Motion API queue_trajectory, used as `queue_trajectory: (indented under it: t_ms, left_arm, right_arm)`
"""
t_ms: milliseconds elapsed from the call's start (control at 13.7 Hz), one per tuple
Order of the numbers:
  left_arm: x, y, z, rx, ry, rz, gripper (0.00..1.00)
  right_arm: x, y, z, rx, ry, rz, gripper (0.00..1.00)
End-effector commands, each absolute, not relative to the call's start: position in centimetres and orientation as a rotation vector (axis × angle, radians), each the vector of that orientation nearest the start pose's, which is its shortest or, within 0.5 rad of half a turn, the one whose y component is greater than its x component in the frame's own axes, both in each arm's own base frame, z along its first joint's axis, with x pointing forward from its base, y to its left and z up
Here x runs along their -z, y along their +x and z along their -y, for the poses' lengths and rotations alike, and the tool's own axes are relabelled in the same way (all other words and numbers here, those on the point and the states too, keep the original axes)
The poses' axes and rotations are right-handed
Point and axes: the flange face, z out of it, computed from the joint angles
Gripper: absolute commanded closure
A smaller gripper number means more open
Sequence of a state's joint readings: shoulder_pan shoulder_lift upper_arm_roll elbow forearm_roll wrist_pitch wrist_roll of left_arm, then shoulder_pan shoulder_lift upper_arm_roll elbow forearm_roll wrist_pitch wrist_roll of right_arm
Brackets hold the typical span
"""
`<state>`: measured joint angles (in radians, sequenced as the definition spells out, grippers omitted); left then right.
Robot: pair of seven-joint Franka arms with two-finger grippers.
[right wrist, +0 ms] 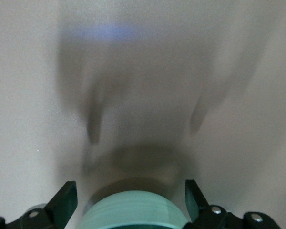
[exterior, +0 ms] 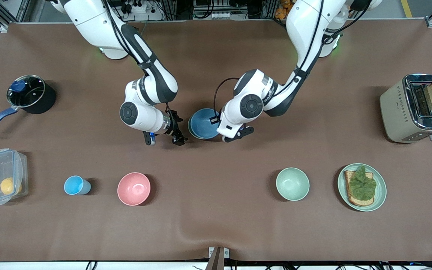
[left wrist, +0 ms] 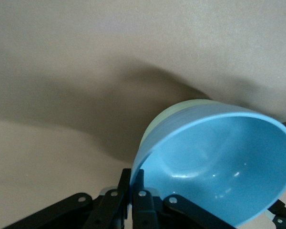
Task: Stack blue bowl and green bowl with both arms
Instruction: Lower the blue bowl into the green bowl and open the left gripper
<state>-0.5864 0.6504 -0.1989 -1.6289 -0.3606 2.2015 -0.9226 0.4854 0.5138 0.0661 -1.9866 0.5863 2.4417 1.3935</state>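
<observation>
While the left end effector (exterior: 234, 135) pinches the blue bowl (exterior: 203, 123), the right end effector (exterior: 163, 141) hangs spread.

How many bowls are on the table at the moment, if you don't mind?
4. The blue bowl sits in the green bowl at mid-table, the left gripper gripping its rim, the right gripper open beside them. The pink bowl and mint bowl lie nearer the camera.
</observation>
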Motion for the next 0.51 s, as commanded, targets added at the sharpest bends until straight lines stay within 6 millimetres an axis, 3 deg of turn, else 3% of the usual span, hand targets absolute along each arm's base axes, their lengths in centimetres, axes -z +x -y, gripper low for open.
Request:
queue_trajectory:
  t_ms: [0,73,146,292,438]
  left_arm:
    - [-24.2,48.5,49.3,-0.588,-3.229,0.690,0.96]
    - [-24.2,48.6,49.3,-0.586,-3.229,0.689,0.34]
    - [-24.3,48.5,49.5,-0.581,-3.232,0.681,0.00]
    - [-25.2,48.3,49.9,-0.557,-3.243,0.657,0.00]
    - [-26.9,49.1,49.2,-0.526,-3.252,0.663,0.00]
  right_arm:
    - [-19.5,51.3,-31.8,-0.536,-2.290,-1.798,0.00]
    - [-19.5,51.3,-31.8,-0.537,-2.289,-1.799,0.00]
    - [-19.5,51.3,-31.8,-0.537,-2.291,-1.799,0.00]
    - [-19.5,51.3,-31.8,-0.538,-2.291,-1.799,0.00]
    - [-19.6,51.3,-31.8,-0.541,-2.292,-1.799,0.00]
